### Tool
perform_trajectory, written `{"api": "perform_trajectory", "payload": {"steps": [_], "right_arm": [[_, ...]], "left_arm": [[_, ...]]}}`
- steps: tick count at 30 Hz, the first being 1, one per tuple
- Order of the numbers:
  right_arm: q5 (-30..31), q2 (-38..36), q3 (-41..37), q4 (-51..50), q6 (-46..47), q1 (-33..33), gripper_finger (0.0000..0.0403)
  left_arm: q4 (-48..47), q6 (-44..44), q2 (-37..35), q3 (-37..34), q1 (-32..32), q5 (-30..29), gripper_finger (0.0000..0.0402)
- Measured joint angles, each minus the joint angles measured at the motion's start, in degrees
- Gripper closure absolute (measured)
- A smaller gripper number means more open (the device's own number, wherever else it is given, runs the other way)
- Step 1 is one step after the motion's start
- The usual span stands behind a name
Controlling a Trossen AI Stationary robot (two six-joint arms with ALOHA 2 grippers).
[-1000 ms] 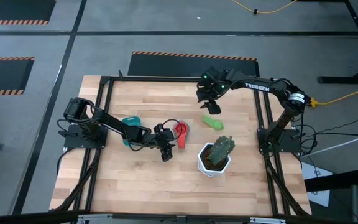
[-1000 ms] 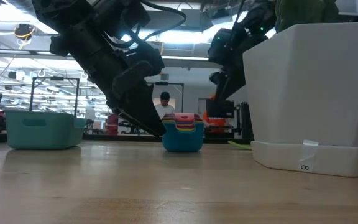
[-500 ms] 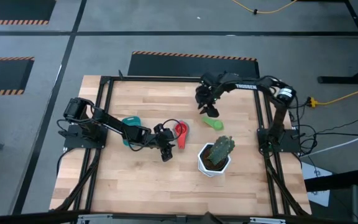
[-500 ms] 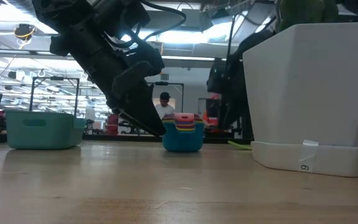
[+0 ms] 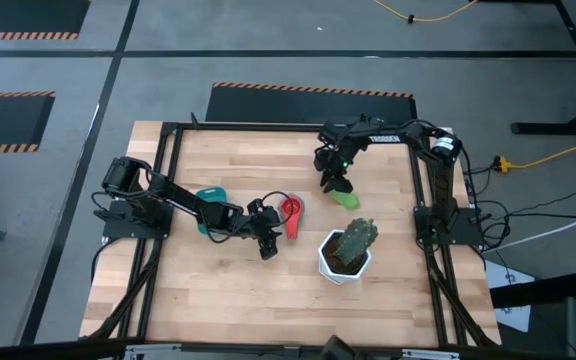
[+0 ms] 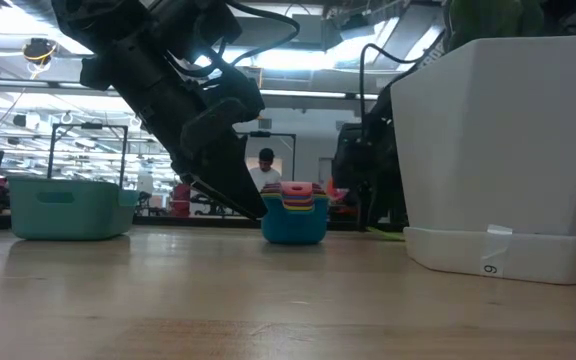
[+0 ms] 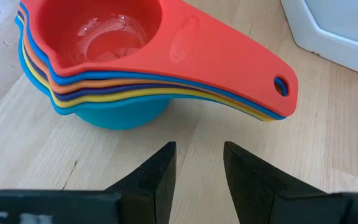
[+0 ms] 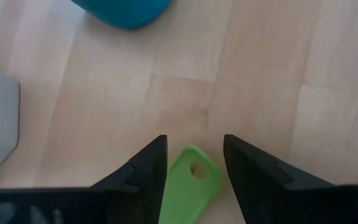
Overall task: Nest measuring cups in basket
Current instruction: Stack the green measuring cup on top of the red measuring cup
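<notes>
The teal basket (image 5: 211,199) sits on the tabletop (image 5: 228,290) with nothing seen in it. A stack of cups (image 7: 110,68), red on top and blue at the bottom, stands beside the left gripper (image 7: 197,163), jaws spread. The right gripper (image 8: 193,158), jaws spread, straddles the green cup (image 8: 187,186). A white pot (image 5: 343,262) holds a plant.

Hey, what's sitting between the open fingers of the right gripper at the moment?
The handle end of the green measuring cup lies on the table between the right gripper's open fingers, untouched, as the right wrist view shows.
</notes>
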Motion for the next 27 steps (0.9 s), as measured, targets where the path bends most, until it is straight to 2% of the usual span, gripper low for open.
{"api": "perform_trajectory", "payload": {"steps": [16,27], "right_arm": [[-1.4,0.0,0.0,-2.5,0.0,-2.6,0.024],[-3.0,2.9,0.3,-2.4,-0.2,-3.0,0.024]], "left_arm": [[0.0,0.0,0.0,0.0,0.0,0.1,0.0273],[0.0,-0.1,0.0,0.0,0.0,0.5,0.0273]]}}
